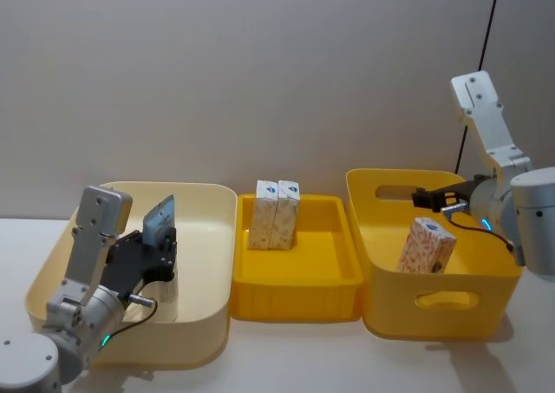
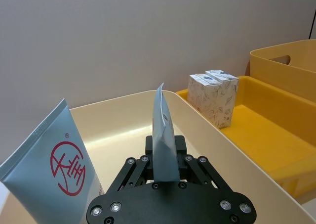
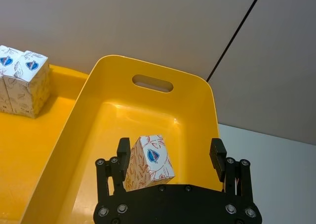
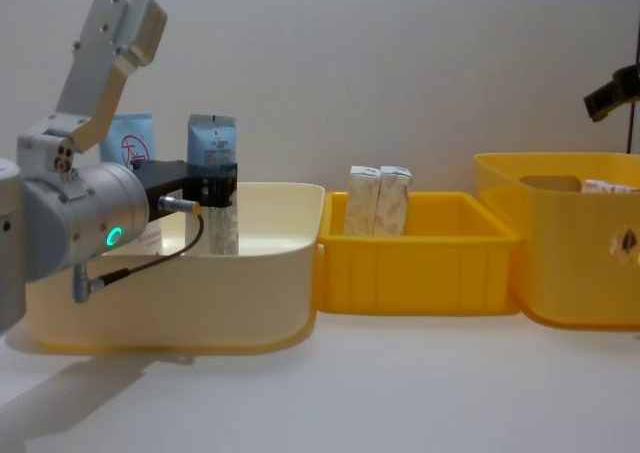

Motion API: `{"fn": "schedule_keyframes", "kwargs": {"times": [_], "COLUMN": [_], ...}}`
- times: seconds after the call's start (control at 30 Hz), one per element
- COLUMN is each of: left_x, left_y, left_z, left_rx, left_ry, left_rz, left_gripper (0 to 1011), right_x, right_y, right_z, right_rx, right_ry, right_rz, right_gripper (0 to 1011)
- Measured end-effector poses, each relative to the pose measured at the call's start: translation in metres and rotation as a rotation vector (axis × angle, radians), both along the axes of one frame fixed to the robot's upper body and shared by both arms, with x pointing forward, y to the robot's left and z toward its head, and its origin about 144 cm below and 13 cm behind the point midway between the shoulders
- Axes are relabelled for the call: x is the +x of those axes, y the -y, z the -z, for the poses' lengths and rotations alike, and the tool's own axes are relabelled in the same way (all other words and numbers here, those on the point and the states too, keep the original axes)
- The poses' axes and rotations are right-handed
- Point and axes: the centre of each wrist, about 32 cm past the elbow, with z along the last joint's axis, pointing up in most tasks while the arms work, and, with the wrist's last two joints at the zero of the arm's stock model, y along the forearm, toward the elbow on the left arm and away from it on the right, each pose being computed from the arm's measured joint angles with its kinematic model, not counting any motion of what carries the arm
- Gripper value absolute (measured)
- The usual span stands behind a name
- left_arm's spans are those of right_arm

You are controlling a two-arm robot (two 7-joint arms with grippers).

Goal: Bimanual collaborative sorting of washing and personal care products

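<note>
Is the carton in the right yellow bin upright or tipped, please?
Tipped: the carton leans at a slant inside the yellow bin.

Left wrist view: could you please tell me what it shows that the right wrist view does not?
Left wrist view's own: the left gripper shut on a tube, a red-logo tube beside it, in the cream bin. Right wrist view's own: the right gripper open over a carton. Shared: two cartons in the yellow tray, and the deep yellow bin.

The white counter (image 4: 400,393) carries 3 bins in a row: cream bin (image 4: 200,293), shallow yellow bin (image 4: 415,273), deep yellow bin (image 4: 570,263).
</note>
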Motion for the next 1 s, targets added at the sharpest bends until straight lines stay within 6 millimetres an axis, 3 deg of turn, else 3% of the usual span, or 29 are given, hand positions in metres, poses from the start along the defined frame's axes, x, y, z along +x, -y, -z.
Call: {"fn": "schedule_keyframes", "kwargs": {"times": [0.6, 1.0], "left_x": [0.002, 0.010], "left_y": [0.000, -0.001], "left_z": [-0.007, -0.052], "left_rx": [0.015, 0.008], "left_ry": [0.025, 0.139], "left_rz": [0.009, 0.032], "left_gripper": [223, 224], "right_x": [0.000, 0.000], "right_y": [0.000, 0.000], "right_z": [0.000, 0.000], "right_rx": [0.000, 0.000], "right_ry": [0.000, 0.000], "right_rz": [0.000, 0.000], "right_gripper": [1001, 1001]}}
